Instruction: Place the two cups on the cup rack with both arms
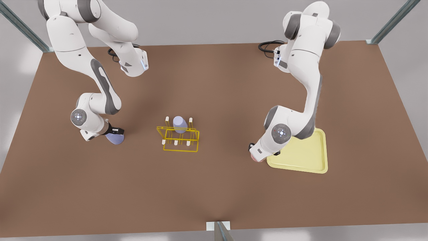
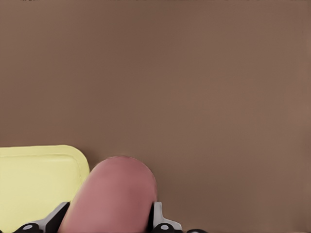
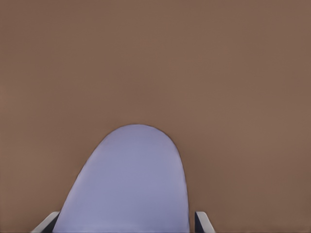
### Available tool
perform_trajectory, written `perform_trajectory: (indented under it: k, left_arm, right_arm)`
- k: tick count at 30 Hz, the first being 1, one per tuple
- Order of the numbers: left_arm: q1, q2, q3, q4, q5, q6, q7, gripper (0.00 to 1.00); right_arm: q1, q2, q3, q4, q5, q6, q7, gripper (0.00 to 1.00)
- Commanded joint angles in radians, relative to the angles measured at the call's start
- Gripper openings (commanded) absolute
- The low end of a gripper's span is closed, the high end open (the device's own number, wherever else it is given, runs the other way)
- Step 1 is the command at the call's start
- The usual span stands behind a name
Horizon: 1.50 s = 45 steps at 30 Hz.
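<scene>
We've got both arms loaded. The left gripper, at the front view's right beside the tray, is clamped on the pink cup, seemingly so it can carry it to the rack. The right gripper, at the front view's left, pinches the lavender cup, its fingers hugging both sides. Both cups are smooth, tapered, handleless. 1 more lavender cup already sits on a rack peg, mid-table.

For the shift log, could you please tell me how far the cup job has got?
Done: one lavender cup sits on the yellow wire rack. In hand: left gripper holds the salmon-pink cup, right gripper another lavender cup. Left: racking both.
</scene>
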Motion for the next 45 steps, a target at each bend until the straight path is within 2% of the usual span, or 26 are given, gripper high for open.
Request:
perform_trajectory:
  k: [1,2,5,7,10,14,16,19,21,26,28,34,35,36,39,45]
  left_arm:
    - [-0.032,0.039,0.000,0.077,-0.053,-0.133,-0.455,0.80]
    - [-0.037,0.057,0.000,0.120,-0.054,-0.132,-0.463,0.80]
    - [-0.046,0.136,-0.057,0.255,-0.053,-0.110,-0.488,0.80]
    - [-0.101,0.153,-0.058,0.255,-0.053,-0.021,-0.520,0.80]
    - [-0.124,0.154,-0.091,0.277,-0.054,0.045,-0.574,0.80]
    - [-0.113,0.162,-0.091,0.326,-0.166,0.095,-0.575,0.80]
    - [-0.148,0.197,-0.094,0.367,-0.208,0.097,-0.583,0.80]
    - [-0.159,0.205,-0.106,0.372,-0.237,0.146,-0.589,0.80]
    - [-0.159,0.205,-0.109,0.372,-0.238,0.143,-0.591,0.80]
    - [-0.168,0.209,-0.201,0.372,-0.238,0.127,-0.591,0.80]
    - [-0.178,0.221,-0.201,0.372,-0.237,0.140,-0.587,0.80]
    - [-0.218,0.284,-0.184,0.407,-0.234,0.212,-0.587,0.80]
    - [-0.222,0.286,-0.183,0.408,-0.234,0.212,-0.587,0.84]
    - [-0.222,0.284,-0.176,0.408,-0.235,0.212,-0.587,1.00]
    - [-0.222,0.278,-0.176,0.408,-0.235,0.206,-0.587,1.00]
    - [-0.216,0.255,-0.178,0.408,-0.232,0.183,-0.632,1.00]
  right_arm:
    - [-0.001,-0.001,0.000,-0.001,0.002,-0.006,-0.016,1.00]
    - [-0.001,-0.001,0.000,0.001,0.002,-0.009,-0.016,0.99]
    - [-0.001,-0.001,-0.001,0.001,0.002,-0.018,-0.018,0.80]
    - [-0.003,-0.001,-0.001,0.005,0.002,-0.021,-0.018,0.77]
    - [-0.003,-0.001,0.000,0.033,0.002,-0.025,-0.013,0.77]
    - [0.001,0.001,0.003,0.070,-0.001,-0.023,-0.013,0.77]
    - [0.001,-0.010,0.031,0.111,-0.001,-0.023,-0.018,0.77]
    - [0.002,-0.001,0.091,0.190,-0.003,-0.025,-0.019,0.77]
    - [0.004,-0.007,0.157,0.236,-0.001,-0.023,-0.018,0.77]
    - [0.005,-0.011,0.333,0.328,0.002,-0.026,-0.009,0.77]
    - [0.005,-0.021,0.379,0.366,0.000,-0.084,-0.012,0.77]
    - [0.005,-0.036,0.425,0.447,0.000,-0.258,-0.021,0.77]
    - [0.005,-0.045,0.434,0.447,0.005,-0.287,-0.039,0.77]
    - [0.005,-0.050,0.440,0.446,0.010,-0.301,-0.041,0.77]
    - [0.005,-0.047,0.477,0.438,0.011,-0.342,-0.049,0.77]
    - [0.010,-0.019,0.485,0.432,0.011,-0.367,-0.062,0.77]
